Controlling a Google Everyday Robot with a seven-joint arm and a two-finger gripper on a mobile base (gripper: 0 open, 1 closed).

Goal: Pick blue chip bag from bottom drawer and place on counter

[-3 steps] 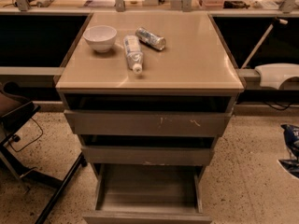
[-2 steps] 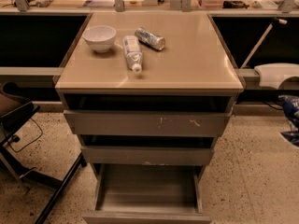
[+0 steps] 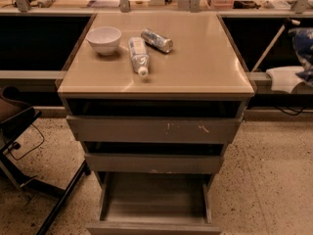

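Observation:
The blue chip bag (image 3: 303, 53) is dark blue and blurred, up in the air at the far right edge, about level with the counter (image 3: 195, 62) and to its right. My gripper (image 3: 308, 35) is out of view, beyond that right edge, and holds the bag. The bottom drawer (image 3: 155, 199) is pulled out and its grey inside is bare. The two drawers above it are open a little.
On the counter's left half stand a white bowl (image 3: 103, 39), a clear plastic bottle (image 3: 138, 55) lying down and a silver can (image 3: 156, 39) on its side. A chair base (image 3: 29, 180) is on the floor at left. A white object (image 3: 286, 78) lies on the ledge at right.
The blue chip bag has risen along the right edge, from near floor height to counter height. The bowl, bottle, can and drawers have not moved.

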